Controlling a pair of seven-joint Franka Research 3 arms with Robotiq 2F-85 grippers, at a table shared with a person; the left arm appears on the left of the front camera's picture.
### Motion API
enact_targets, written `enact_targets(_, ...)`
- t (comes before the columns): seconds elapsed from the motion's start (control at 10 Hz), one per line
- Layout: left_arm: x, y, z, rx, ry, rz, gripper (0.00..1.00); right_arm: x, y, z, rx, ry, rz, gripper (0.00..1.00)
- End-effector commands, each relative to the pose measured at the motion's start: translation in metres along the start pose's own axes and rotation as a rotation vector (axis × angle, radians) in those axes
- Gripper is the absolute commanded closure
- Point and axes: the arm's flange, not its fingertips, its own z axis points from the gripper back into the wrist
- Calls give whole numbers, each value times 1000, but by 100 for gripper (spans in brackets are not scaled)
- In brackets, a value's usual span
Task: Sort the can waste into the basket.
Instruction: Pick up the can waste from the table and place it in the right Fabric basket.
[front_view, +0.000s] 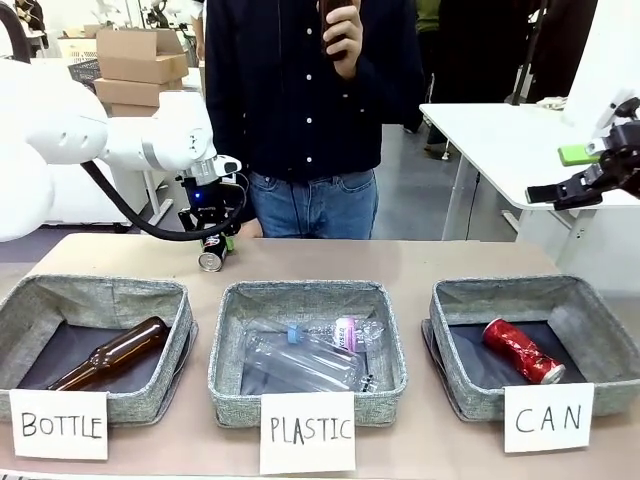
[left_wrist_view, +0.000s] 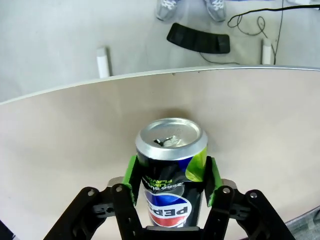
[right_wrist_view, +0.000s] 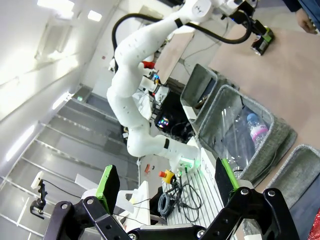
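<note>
The black metal drink can with blue, red and green print (left_wrist_view: 171, 137) is left of centre on the beige table (front_view: 400, 260), clasped mid-body between the green pads of the left gripper (left_wrist_view: 170, 177). Opened and probably empty, it should be light, smooth and easily dented, so a gentle grip on its sides suits it. The dented red can (front_view: 522, 350) lies in the grey fabric basket signed "CAN" (front_view: 600, 325). The right gripper (front_view: 556, 174) hangs spread wide, holding nothing.

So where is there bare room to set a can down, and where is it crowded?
The CAN basket has bare dark floor left of the red can. The table strip behind the baskets, right of the black can, is bare too. The PLASTIC basket is crowded with clear bottles.
</note>
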Motion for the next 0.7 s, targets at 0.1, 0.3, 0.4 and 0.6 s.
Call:
enact_targets(0.1, 5, 4, 4, 11, 11, 26, 59, 3, 4, 2, 3, 12, -16, 0)
enact_targets(0.3, 5, 7, 7, 2, 19, 29, 72, 3, 4, 2, 3, 12, -16, 0)
enact_targets(0.4, 5, 6, 7, 0, 30, 32, 72, 3, 4, 2, 3, 12, -16, 0)
enact_targets(0.6, 4, 7, 9, -4, 27, 33, 72, 3, 4, 2, 3, 12, -16, 0)
